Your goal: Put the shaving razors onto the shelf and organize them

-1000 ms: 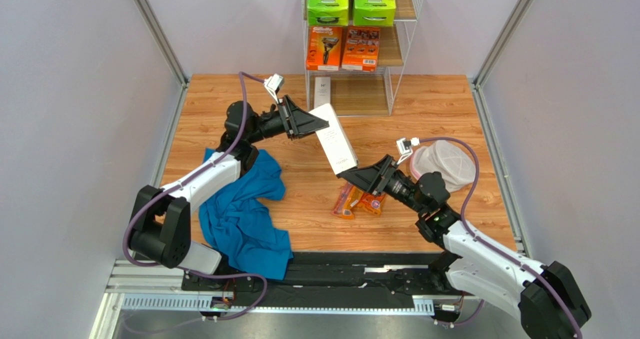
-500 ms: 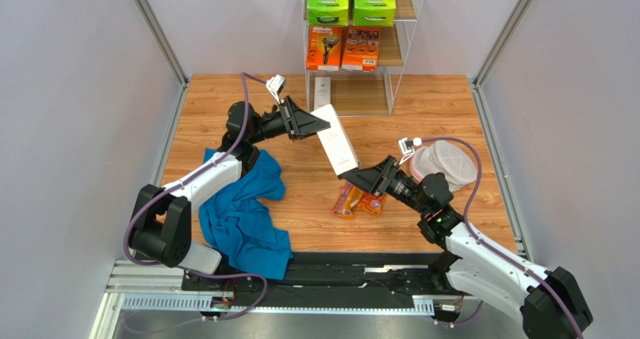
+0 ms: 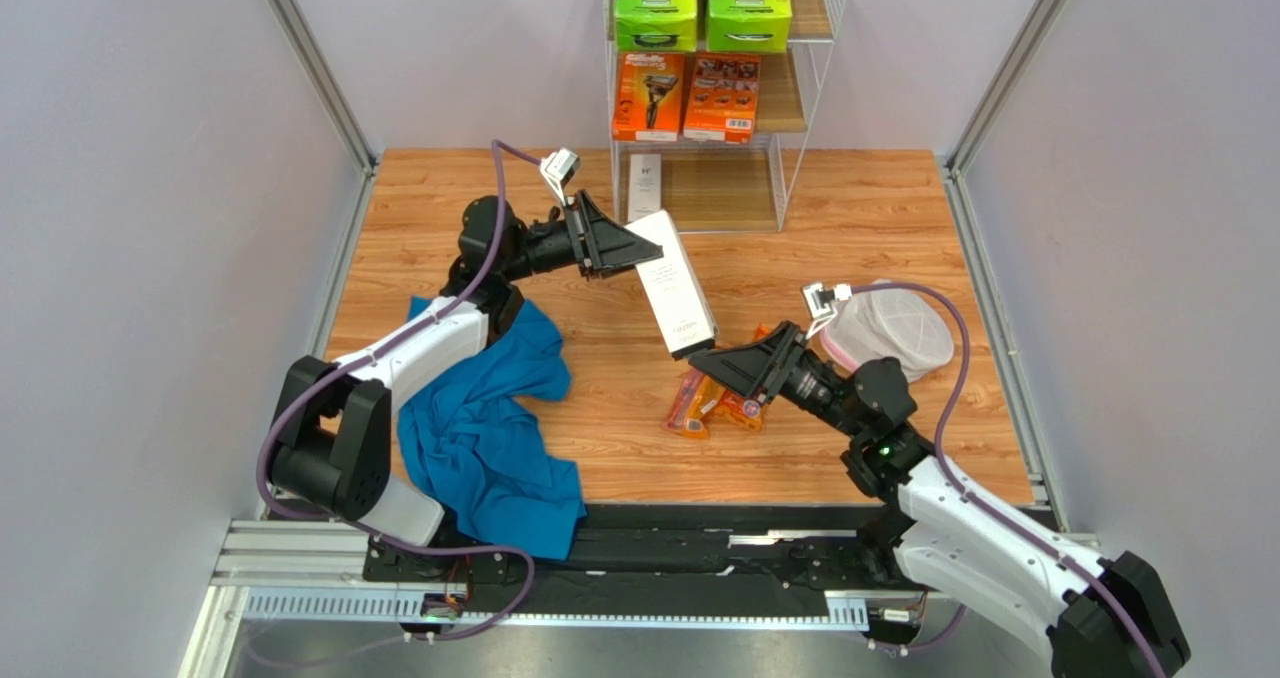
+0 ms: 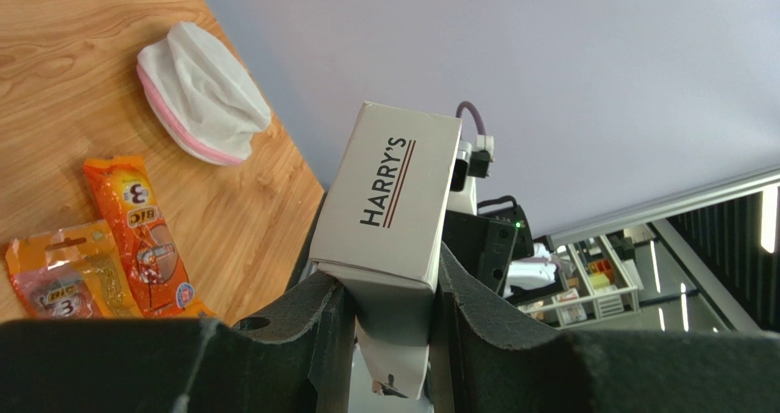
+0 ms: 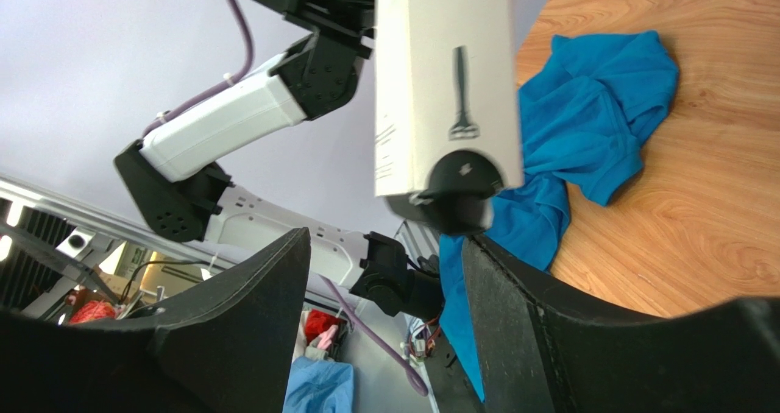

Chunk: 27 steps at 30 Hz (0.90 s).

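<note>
Blue cloth (image 3: pixel 489 408) heaped at the left of the worktop (image 3: pixel 842 213), untouched. Beside it, left fingers (image 4: pixel 302 322) clenched on the upper end of the slim white box (image 3: pixel 672 281), tilted in mid-air between the arms. Further right, right fingers (image 5: pixel 247 312) part-open at its lower end, closed in there a second ago: handover not done yet. Leaves that and the carry to the shelf (image 3: pixel 729 191); orange blister packs (image 3: pixel 718 402) waiting below.

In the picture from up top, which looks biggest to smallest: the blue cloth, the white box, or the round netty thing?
1. blue cloth, biggest by far.
2 and 3. white box and round mesh thing look about alike; the box is lifted nearer the camera, so no ranking.
</note>
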Each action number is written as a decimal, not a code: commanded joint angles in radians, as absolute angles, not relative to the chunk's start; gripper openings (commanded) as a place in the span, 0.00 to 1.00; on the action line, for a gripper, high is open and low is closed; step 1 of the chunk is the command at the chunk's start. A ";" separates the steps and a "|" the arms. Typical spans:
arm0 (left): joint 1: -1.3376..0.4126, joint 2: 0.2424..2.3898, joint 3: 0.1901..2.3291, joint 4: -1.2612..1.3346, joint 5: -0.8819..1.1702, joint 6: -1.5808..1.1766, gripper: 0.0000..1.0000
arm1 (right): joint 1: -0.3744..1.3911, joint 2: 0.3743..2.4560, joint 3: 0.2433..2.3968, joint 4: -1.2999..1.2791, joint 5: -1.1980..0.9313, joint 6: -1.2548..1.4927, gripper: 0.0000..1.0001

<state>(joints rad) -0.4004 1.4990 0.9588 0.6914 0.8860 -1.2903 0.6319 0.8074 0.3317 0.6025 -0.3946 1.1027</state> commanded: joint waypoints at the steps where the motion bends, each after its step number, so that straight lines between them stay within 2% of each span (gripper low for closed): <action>1: -0.391 1.511 1.018 0.729 0.908 -1.266 0.17 | 0.637 0.707 0.302 0.637 -0.388 1.097 0.66; 6: -0.391 1.523 1.016 0.745 0.911 -1.285 0.17 | 0.635 0.693 0.330 0.588 -0.380 1.069 0.68; 16: -0.391 1.491 0.994 0.785 0.920 -1.310 0.16 | 0.637 0.802 0.348 0.640 -0.367 1.072 0.67; 20: -0.391 1.479 0.989 0.755 0.936 -1.289 0.16 | 0.635 0.811 0.377 0.649 -0.363 1.054 0.80; 23: -0.393 1.474 0.974 0.755 0.933 -1.284 0.16 | 0.635 0.822 0.403 0.638 -0.361 1.037 0.84; 27: -0.397 1.468 0.960 0.759 0.934 -1.284 0.16 | 0.635 0.860 0.423 0.633 -0.348 1.026 0.84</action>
<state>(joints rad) -0.3965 1.5162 0.9665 0.7166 0.9192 -1.2995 0.6319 0.8310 0.3725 0.5961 -0.3759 1.0676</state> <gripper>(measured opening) 0.372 0.843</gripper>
